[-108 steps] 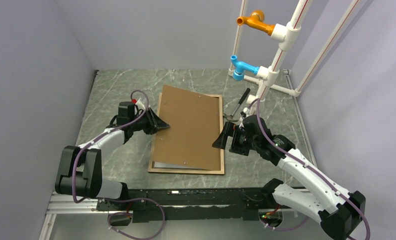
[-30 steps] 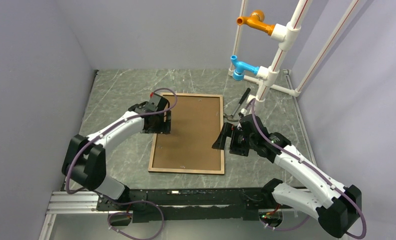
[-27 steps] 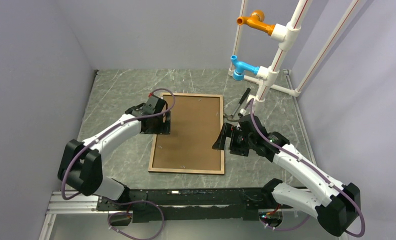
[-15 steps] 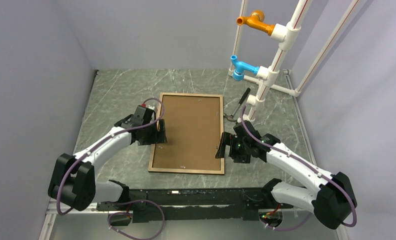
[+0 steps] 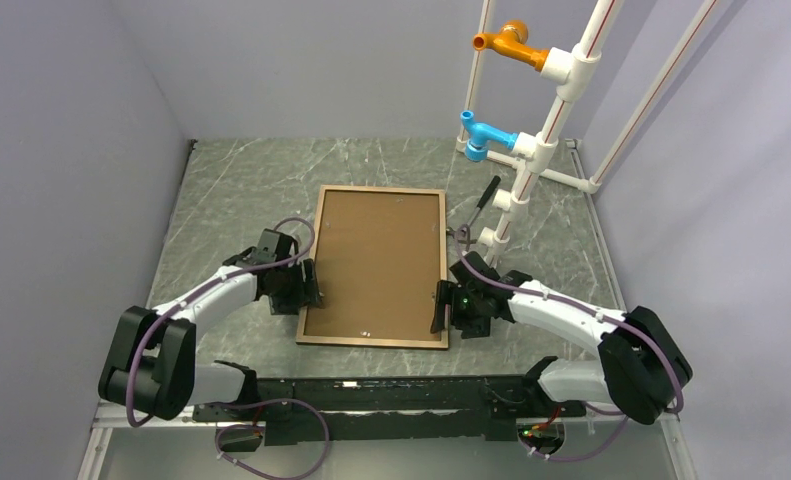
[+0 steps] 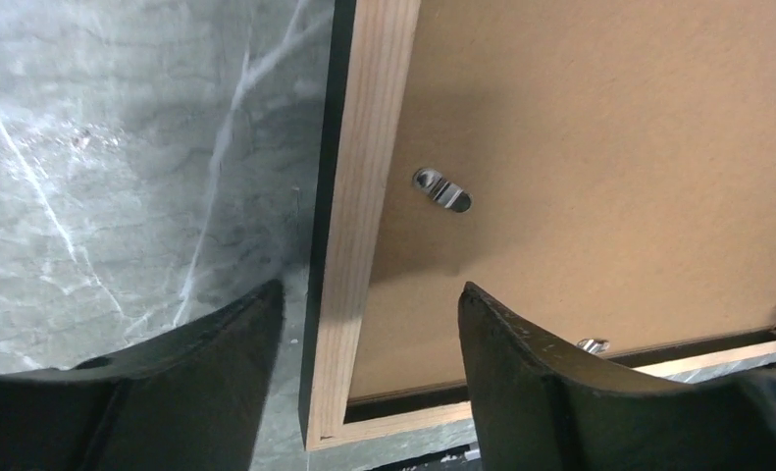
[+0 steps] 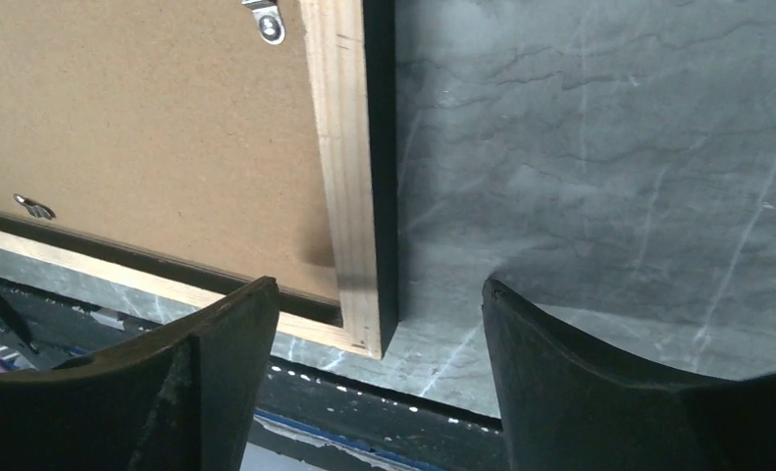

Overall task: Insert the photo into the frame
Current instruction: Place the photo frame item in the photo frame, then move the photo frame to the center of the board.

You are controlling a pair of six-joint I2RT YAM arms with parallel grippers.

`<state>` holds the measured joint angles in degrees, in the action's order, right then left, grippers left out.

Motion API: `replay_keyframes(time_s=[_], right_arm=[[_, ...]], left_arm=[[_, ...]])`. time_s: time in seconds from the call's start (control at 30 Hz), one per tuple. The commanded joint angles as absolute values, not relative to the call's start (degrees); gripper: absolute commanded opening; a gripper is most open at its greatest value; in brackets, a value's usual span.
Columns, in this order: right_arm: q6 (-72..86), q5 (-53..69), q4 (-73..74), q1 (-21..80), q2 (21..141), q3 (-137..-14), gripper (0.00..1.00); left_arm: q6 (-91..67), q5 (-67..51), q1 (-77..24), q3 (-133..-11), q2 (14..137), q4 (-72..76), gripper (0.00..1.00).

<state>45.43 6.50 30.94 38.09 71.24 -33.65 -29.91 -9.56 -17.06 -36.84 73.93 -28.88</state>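
The frame (image 5: pixel 371 341) lies back up on the table, its pale wood rails around a brown backing board (image 5: pixel 379 260) set flat inside it. The photo is hidden. My left gripper (image 5: pixel 307 286) is low at the frame's left rail near the front corner. In the left wrist view the left gripper (image 6: pixel 369 324) is open, with that rail (image 6: pixel 364 216) between its fingers (image 6: pixel 178 392). My right gripper (image 5: pixel 438 305) is at the right rail near the front. In the right wrist view the right gripper (image 7: pixel 379 314) is open and straddles the frame's corner (image 7: pixel 359 294).
A white pipe stand (image 5: pixel 531 150) with orange and blue fittings rises at the back right, and a black tool (image 5: pixel 484 195) lies by its foot. Small metal tabs (image 6: pixel 440 189) sit on the backing board. The table's front edge (image 7: pixel 384 392) runs just beyond the frame.
The backing board, askew at first, now sits square in the frame. Both grippers slid along the side rails toward the near end, and the left one's jaws opened wider while the right one's narrowed a little.
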Motion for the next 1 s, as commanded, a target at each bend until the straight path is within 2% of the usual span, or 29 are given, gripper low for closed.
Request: replay_keyframes(time_s=[0.0, 0.17, 0.33, 0.4, 0.6, 0.97], right_arm=[[46.0, 4.4, 27.7, 40.2, 73.3, -33.7, 0.74], [46.2, 2.1, 29.3, 42.0, 72.9, -34.3, 0.56], [46.4, 0.9, 31.4, 43.2, 72.5, -34.8, 0.22], [46.5, 0.7, 32.4, 43.6, 72.1, -35.1, 0.14], [47.3, 0.4, 36.2, 44.8, 69.2, -35.6, 0.06], [50.5, 3.3, 40.0, 48.7, 65.0, -34.8, 0.04]], left_arm=[[-32.0, -12.9, -17.0, -34.3, 75.2, -25.0, 0.68], [-33.1, -14.3, -17.2, -31.9, 75.0, -23.2, 0.55], [-35.1, -15.4, -19.6, -29.5, 74.5, -22.1, 0.45], [-36.4, -15.2, -21.6, -28.8, 73.8, -22.2, 0.43], [-40.5, -13.8, -26.6, -27.1, 69.6, -24.1, 0.35], [-47.5, -9.0, -33.0, -23.6, 55.8, -34.2, 0.29]])
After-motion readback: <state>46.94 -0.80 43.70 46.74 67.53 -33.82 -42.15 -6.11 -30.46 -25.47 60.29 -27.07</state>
